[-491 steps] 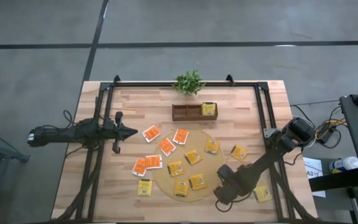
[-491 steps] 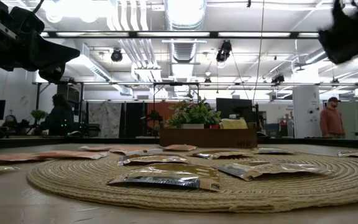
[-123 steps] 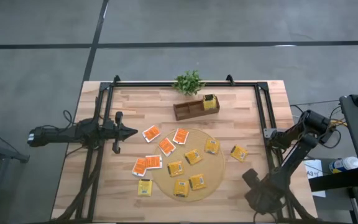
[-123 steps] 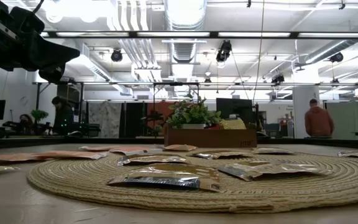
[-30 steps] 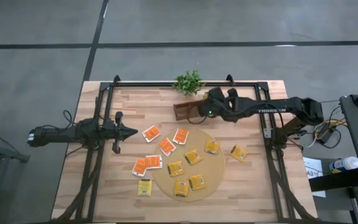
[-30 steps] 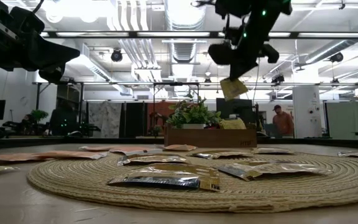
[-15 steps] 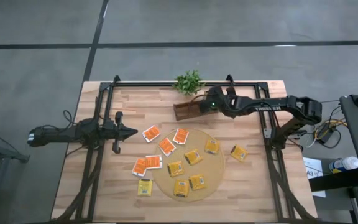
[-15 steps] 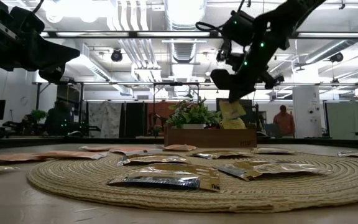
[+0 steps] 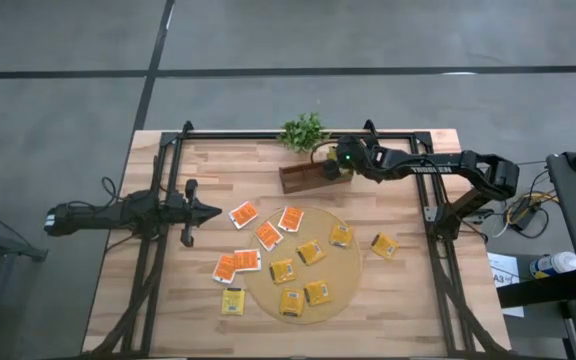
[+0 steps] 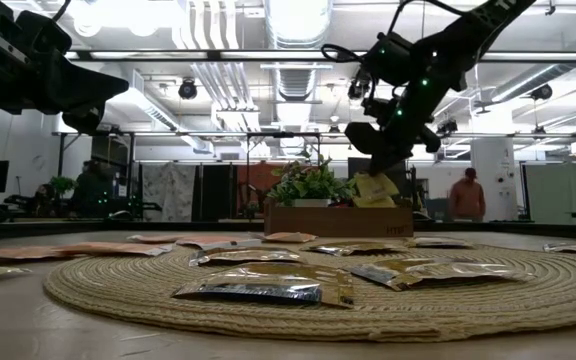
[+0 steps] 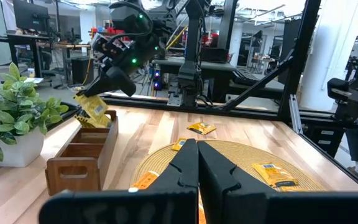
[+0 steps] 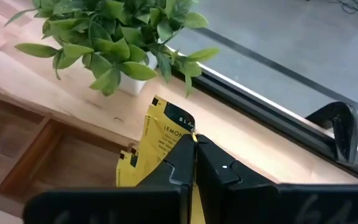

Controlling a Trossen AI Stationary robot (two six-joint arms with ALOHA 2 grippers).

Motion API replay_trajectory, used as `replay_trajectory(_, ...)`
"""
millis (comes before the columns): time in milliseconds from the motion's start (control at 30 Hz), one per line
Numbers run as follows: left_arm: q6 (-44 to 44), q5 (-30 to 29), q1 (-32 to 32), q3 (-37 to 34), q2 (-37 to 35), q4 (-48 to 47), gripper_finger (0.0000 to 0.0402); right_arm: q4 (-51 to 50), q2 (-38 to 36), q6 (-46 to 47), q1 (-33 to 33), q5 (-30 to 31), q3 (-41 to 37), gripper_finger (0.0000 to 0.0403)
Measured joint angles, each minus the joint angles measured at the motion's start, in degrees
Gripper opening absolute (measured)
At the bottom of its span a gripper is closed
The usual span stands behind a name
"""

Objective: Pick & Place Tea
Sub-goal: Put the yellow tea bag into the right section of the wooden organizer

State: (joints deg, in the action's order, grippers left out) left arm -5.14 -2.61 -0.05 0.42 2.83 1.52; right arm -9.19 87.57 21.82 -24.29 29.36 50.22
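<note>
Yellow tea packet (image 12: 160,140) pinched in right hand (image 12: 193,144) over wooden box (image 9: 311,178).

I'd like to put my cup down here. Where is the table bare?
Bare wood lies along the table's near edge below the mat, and at the far left corner, left of the plant. The middle is crowded: tea packets cover the mat and the wood to its left. The right claw holds a yellow packet over the box.
</note>
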Motion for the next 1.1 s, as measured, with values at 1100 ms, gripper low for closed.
replay_trajectory(1100,-0.01,-0.02,0.0,0.01,0.0,0.0,0.0,-0.04,-0.07,1.61,-1.03,-3.9,-1.62,0.0101)
